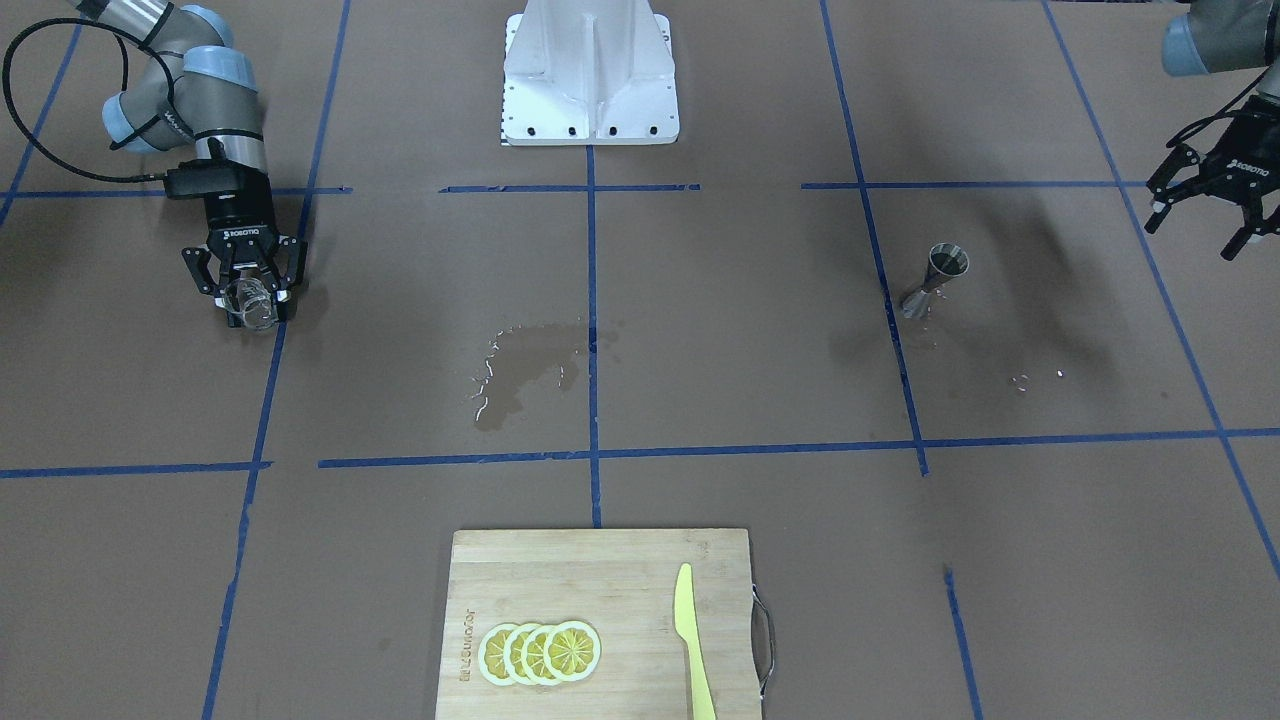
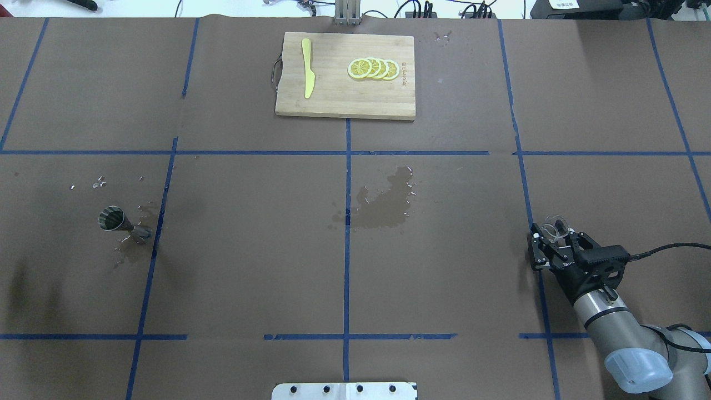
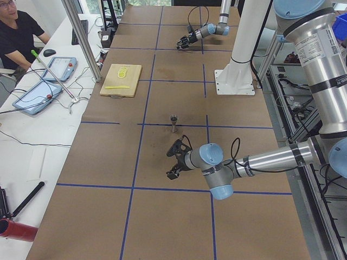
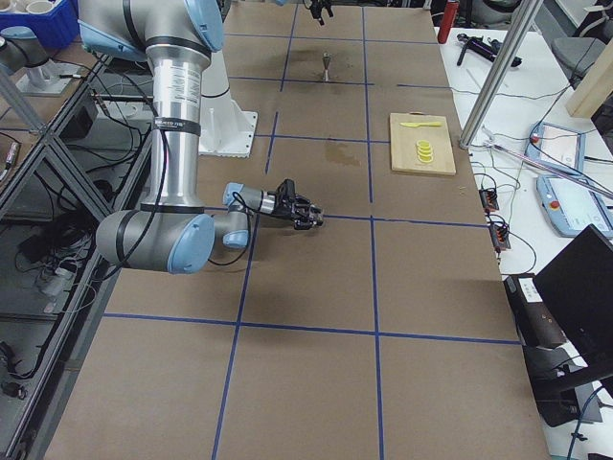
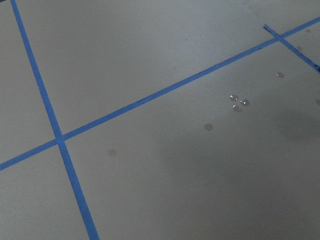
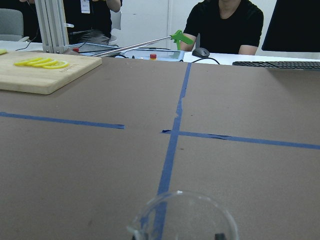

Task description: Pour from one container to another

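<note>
"At the table's right end, item one?" asks the checker.

"Right gripper (image 1: 252,298)," the clerk reads. "Low over the brown table (image 1: 700,300), fingers clamped around the tumbler (image 1: 250,313). Tumbler: short, round, clear glass. Rim up and about level in the right wrist view. Contents: cannot be told."

"Item two, the jigger (image 1: 940,278)?"

"Shiny steel, hourglass form. It stands on what looks like the smaller cone, long axis vertical, wider mouth up. Location: toward the robot's left, well apart from the tumbler, with a wet patch (image 1: 530,360) on the table between them. Droplets (image 1: 1020,381) lie near its foot."

"Which arm is nearer it?"

"Left gripper (image 1: 1200,225): fingers spread, nothing held, hanging above the table just beyond the jigger. It is much the nearer. The glass, however, is with the right arm. By the clerk's reckoning the coming move is an opening of the right gripper, to let go of the tumbler where it stands."

"Remaining stock?"

"Cutting board (image 1: 600,570) at the operators' edge, bearing lemon slices (image 1: 540,652) and a yellow knife (image 1: 690,640). These look to have no part in the pour."
</note>
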Controlling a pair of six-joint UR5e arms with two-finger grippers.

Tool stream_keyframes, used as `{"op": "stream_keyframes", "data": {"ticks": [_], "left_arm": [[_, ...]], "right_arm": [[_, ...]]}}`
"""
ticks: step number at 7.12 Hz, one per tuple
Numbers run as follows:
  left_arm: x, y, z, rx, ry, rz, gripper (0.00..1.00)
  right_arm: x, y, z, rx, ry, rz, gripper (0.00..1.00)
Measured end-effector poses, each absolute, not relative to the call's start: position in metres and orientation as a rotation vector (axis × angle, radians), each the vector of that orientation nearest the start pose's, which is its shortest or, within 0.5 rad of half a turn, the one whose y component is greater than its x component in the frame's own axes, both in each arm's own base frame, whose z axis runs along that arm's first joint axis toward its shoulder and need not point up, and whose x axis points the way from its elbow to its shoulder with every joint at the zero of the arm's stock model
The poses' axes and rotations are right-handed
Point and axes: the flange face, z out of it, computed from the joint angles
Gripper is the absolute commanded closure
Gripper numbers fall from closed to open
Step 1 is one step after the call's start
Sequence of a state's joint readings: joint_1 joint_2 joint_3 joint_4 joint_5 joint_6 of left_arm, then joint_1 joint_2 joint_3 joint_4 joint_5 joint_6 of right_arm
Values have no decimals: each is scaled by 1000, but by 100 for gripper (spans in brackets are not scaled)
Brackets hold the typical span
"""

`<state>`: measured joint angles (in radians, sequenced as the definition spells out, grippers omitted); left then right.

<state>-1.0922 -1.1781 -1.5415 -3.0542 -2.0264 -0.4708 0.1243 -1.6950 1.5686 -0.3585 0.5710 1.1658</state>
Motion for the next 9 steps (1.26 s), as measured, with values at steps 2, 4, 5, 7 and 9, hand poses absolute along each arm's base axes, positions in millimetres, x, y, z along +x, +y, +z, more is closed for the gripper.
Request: {"op": "stream_keyframes", "data": {"ticks": [2,4,5,7,9], "left_arm": [[69,-327,672,739,842,248,0],[69,-327,672,739,842,247,0],[69,-327,672,739,843,247,0],[70,-329,672,742,842,247,0],[70,-332,671,751,835,241,0]], "right_arm": [[-401,-268,570,1111,-717,302,18],[-401,-268,569,1110,-721,302,18],[-401,-268,568,1109,-723,302,18],[-402,-267,567,1108,-728,302,3],[-403,-266,566,1107,-735,302,1]]}}
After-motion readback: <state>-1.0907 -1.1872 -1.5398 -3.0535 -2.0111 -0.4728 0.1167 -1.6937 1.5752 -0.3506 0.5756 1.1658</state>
